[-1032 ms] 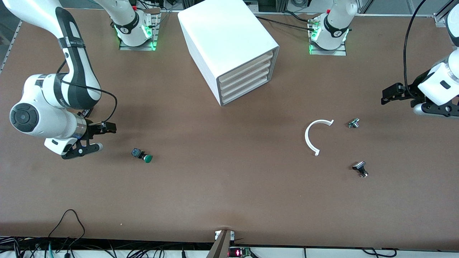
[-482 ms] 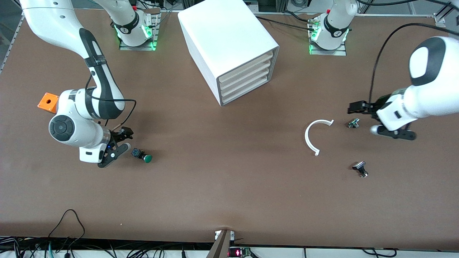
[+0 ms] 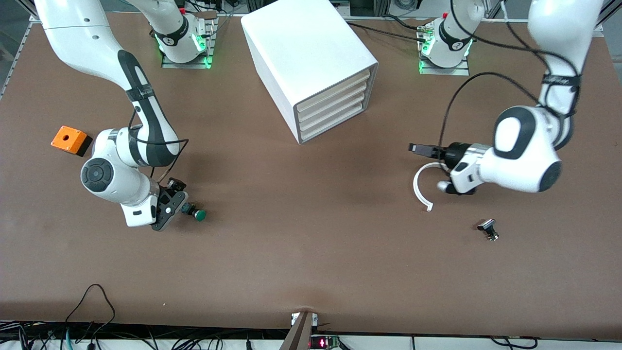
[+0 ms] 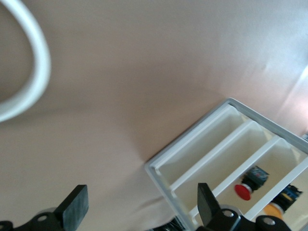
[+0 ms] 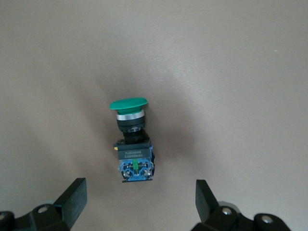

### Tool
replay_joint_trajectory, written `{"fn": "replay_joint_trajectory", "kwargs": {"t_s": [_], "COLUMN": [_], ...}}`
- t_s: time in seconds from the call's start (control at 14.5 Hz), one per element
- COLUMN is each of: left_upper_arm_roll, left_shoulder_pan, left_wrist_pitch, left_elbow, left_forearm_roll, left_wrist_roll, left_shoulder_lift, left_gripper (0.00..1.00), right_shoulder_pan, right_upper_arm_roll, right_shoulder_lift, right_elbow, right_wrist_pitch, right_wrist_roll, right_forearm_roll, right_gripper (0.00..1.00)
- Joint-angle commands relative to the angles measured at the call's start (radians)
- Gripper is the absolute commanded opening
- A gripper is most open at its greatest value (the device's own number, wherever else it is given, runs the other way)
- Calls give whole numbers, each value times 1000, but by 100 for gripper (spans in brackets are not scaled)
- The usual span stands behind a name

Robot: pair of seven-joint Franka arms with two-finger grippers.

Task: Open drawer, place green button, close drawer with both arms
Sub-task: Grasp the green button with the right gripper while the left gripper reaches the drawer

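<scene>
The brown table (image 3: 311, 291) carries everything. The big white cabinet (image 3: 301, 53) stands against the edge where my bases are bolted, about midway along that edge, turned at an angle. Its cream front is open compartments split by thin dividers, and a red and an orange button lie inside.

My right arm (image 3: 121, 160) reaches down toward the right arm's end of the table. Its right gripper (image 3: 181, 206) is low over the button (image 3: 194, 212), jaws spread wide. In the right wrist view the button (image 5: 132, 144) lies on its side on the bare table, green cap pointing away from the right gripper (image 5: 137, 197), its blue-and-black body just ahead of the gap between my fingers. Neither finger touches it.

My left arm (image 3: 525, 150) bends over the left arm's end of the table. The left gripper (image 3: 431, 166) hangs above the white arc (image 3: 419, 192), jaws wide and holding nothing. The left wrist view shows the left gripper (image 4: 139, 207) with the white arc (image 4: 29, 72) and the cabinet (image 4: 192, 159) ahead of it.

The orange box (image 3: 70, 139) sits close to the short edge at the right arm's end. A small black-and-silver part (image 3: 488, 229) lies nearer the camera's edge than the arc
</scene>
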Motion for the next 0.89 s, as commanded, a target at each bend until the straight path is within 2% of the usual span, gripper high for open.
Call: {"fn": "replay_joint_trajectory", "kwargs": {"t_s": [0.0, 0.14, 0.48, 0.62, 0.83], "left_upper_arm_roll": [2, -19, -105, -130, -150], "left_shoulder_pan": [-57, -103, -185, -203, -202], "left_wrist_pitch": [-4, -1, 166, 184, 183], "left_elbow": [-3, -20, -115, -146, -192], "left_forearm_roll": [-115, -202, -329, -412, -449], "left_wrist_roll": [20, 40, 52, 84, 112], "left_shoulder_lift": [88, 132, 174, 177, 171], "left_gripper": [100, 100, 100, 100, 100], "right_shoulder_pan": [-8, -9, -14, -15, -17], "right_upper_arm_roll": [6, 6, 6, 6, 6], "right_shoulder_lift": [24, 42, 67, 71, 84], "right_elbow": [-3, -5, -3, -3, 0], "right_wrist_pitch": [24, 22, 44, 48, 68], "right_wrist_roll": [-52, -53, -73, -73, -73], "right_forearm_roll": [69, 125, 126, 128, 128], "right_gripper": [100, 99, 99, 99, 96]}}
